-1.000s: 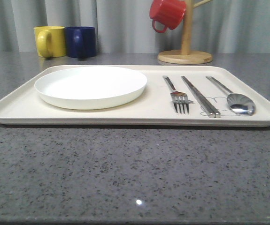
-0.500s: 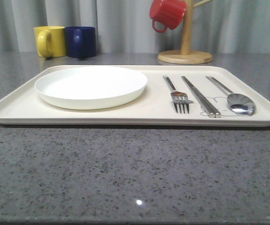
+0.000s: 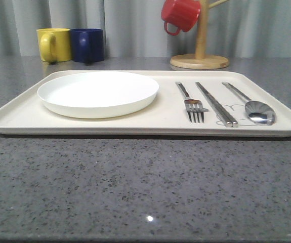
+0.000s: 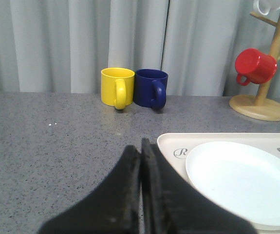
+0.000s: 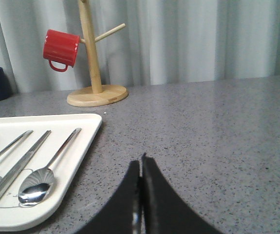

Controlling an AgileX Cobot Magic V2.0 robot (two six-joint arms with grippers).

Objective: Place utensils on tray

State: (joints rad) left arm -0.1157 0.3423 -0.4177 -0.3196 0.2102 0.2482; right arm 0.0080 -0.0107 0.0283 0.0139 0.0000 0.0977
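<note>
Flat on the grey counter point(image 3: 145, 187): cream tray point(image 3: 84, 125), long side toward the front camera, low rim all round. On its left half, round white plate point(image 3: 98, 93), upright. On its right half, 3 metal pieces laid side by side and apart, handles pointing away from the front camera: fork point(image 3: 191, 103) nearest the plate, chopsticks point(image 3: 216, 104) in the middle with both sticks touching, spoon point(image 3: 251, 104) nearest the right rim, bowl up and shining. Under the chopstick and spoon ends, part of a faint grey drawing on the tray. Beyond the tray's far left corner, yellow mug point(image 3: 54, 44) and blue mug point(image 3: 87, 45), touching, handles forward. Beyond the far right side, wooden mug tree point(image 3: 200, 48) on a round base, red mug point(image 3: 180, 15) hung from a peg. Behind everything, pale curtain point(image 3: 130, 25). In the left wrist view, left gripper point(image 4: 140, 146) clenched on nothing, dark fingers pressed together above the counter just beside the tray's corner and the plate. In the right wrist view, right gripper point(image 5: 140, 165) likewise clenched and empty, over bare counter beside the tray's right rim, near the spoon.
</note>
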